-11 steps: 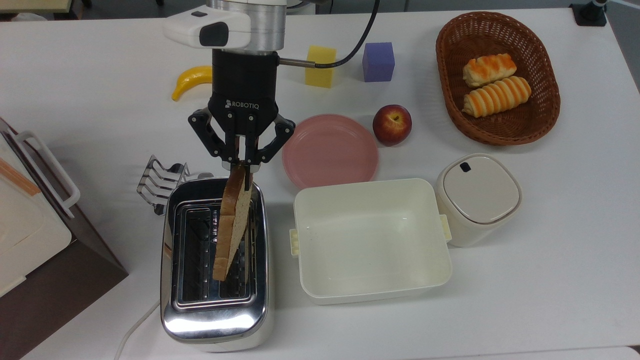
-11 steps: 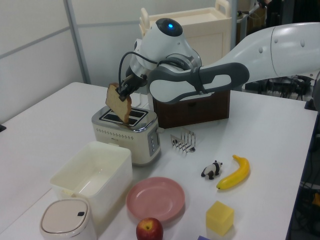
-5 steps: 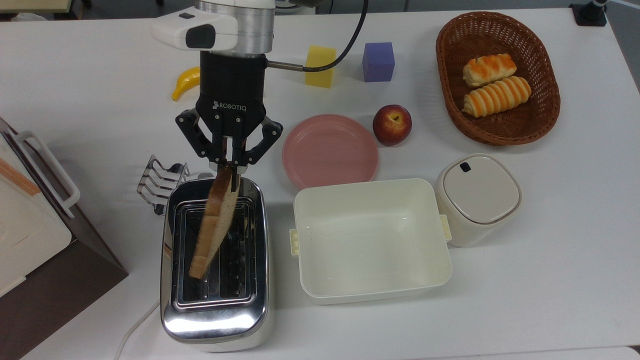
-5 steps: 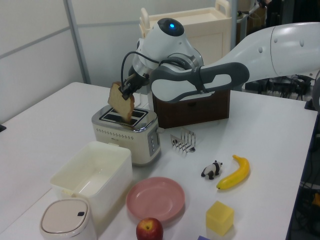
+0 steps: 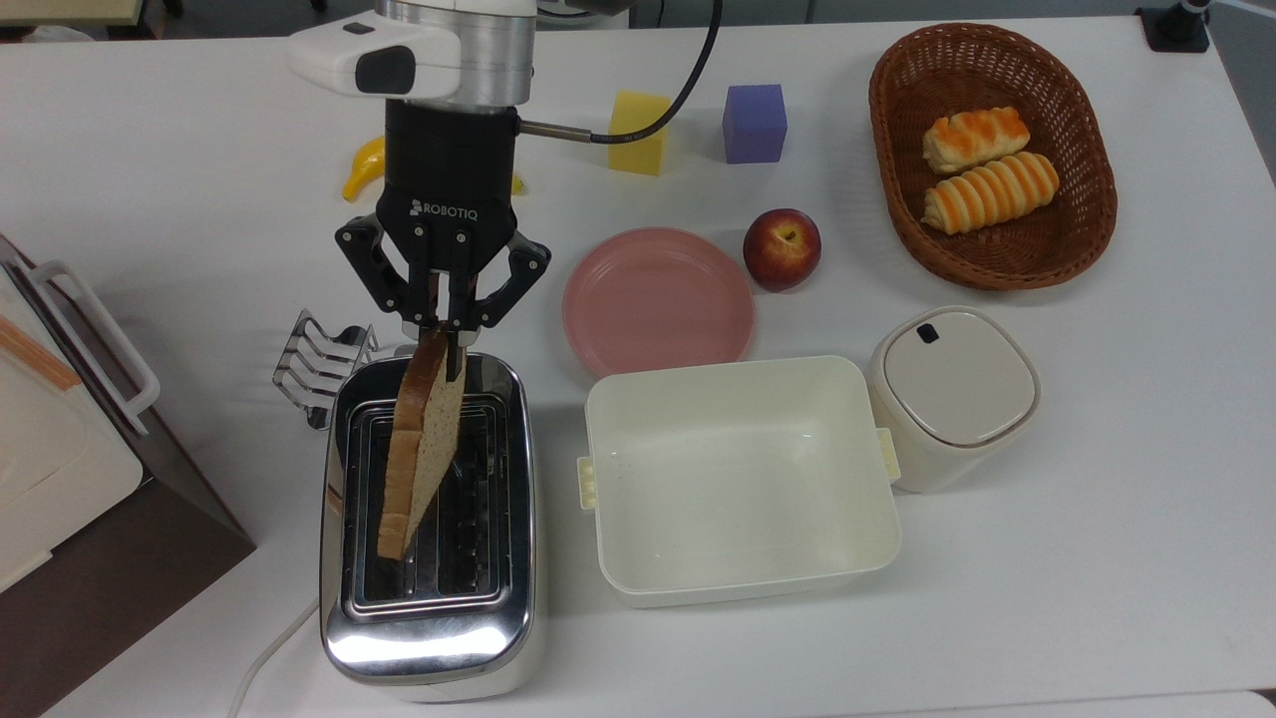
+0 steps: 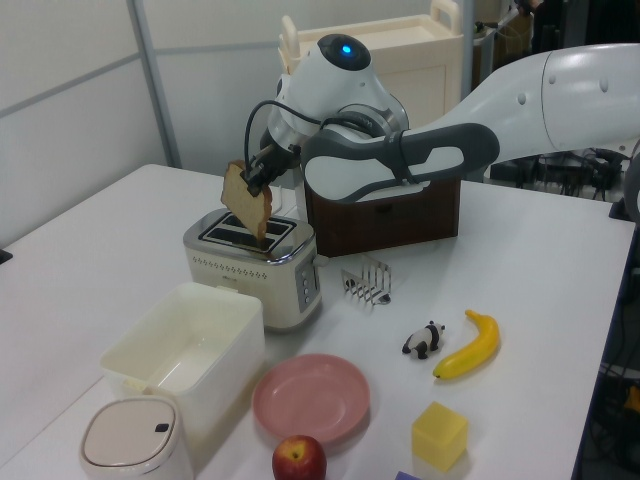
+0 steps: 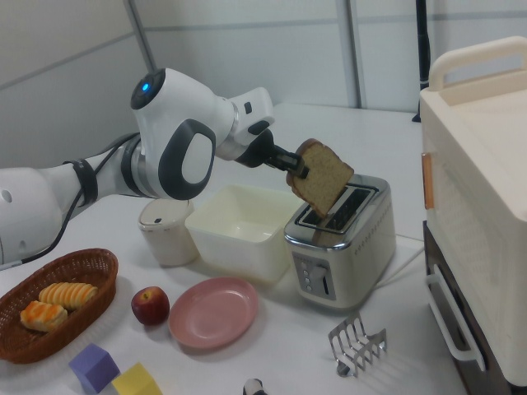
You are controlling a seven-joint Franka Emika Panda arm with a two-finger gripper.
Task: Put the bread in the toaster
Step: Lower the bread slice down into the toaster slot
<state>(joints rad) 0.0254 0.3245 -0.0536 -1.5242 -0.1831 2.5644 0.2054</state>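
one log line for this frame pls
phase: insert | hand: shut on bread | bread: tilted, above toaster slots, not in | tub: beside toaster

A white table [image 5: 1097, 499] stands before pale panelled walls [image 6: 70, 100] with grey metal uprights.

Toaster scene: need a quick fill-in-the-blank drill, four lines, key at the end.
1. The claw is shut on the ____, held tilted above the toaster.
2. In the top view, the fruit just right of the pink plate is an ____.
3. The wicker basket holds ____ striped rolls.
4. In the top view, the cream tub sits on the toaster's ____ side.

Missing words: bread; apple; two; right
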